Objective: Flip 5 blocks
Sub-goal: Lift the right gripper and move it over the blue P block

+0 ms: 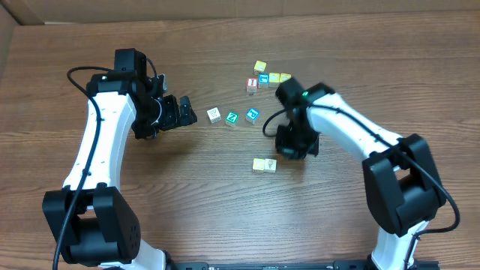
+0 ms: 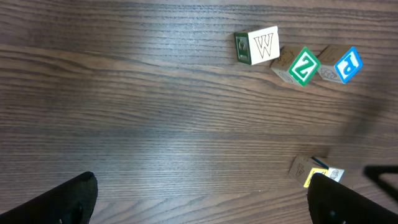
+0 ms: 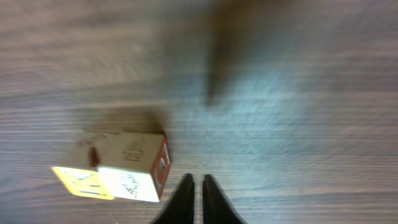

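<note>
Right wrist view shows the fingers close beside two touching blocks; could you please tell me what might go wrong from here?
1. The right gripper is nearly closed beside the pair of blocks; moving toward them like that would probably shove rather than grasp them.
2. Those two touch, so flipping one may drag the other.
3. The W block, Z block and P block sit close together; the wide-open left gripper could catch two.

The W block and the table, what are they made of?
The W block looks like pale wood with a matte finish, a dark printed letter and one green-painted side. The table looks like dark wood, or maybe a wood-look laminate: it has long grain lines and a slight shine.
</note>
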Robot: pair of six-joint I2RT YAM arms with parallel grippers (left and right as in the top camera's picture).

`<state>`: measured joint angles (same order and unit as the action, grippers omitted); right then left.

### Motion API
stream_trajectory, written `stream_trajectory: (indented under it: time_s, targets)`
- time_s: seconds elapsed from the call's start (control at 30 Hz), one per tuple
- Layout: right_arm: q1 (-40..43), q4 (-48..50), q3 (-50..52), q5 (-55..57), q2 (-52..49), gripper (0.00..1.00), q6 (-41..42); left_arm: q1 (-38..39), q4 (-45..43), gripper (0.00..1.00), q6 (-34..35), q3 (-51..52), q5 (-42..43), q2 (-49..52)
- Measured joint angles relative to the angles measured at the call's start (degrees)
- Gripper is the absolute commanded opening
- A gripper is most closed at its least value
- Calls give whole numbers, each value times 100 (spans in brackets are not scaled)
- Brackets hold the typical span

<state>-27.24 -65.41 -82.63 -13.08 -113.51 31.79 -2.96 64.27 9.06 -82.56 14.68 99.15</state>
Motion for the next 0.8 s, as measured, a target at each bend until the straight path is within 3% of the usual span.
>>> stream_trajectory:
  time_s: [0.03, 0.1, 0.17, 0.4, 0.8]
  targets:
    - [61, -42, -173, 9, 0, 24, -37, 0, -2, 100, 0, 0, -2, 0]
    - [168, -122, -632, 44, 0, 44, -144, 0, 0, 100, 0, 0, -4, 0]
    - [251, -118, -1266, 177, 2, 49, -393, 0, -2, 100, 0, 0, -2, 0]
    - [81, 1193, -1982, 621, 22, 52, -1569, 0, 0, 100, 0, 0, -17, 0]
    - [-623, 1526, -1980, 817, -782, 51, -2990, 0, 0, 100, 0, 0, -17, 0]
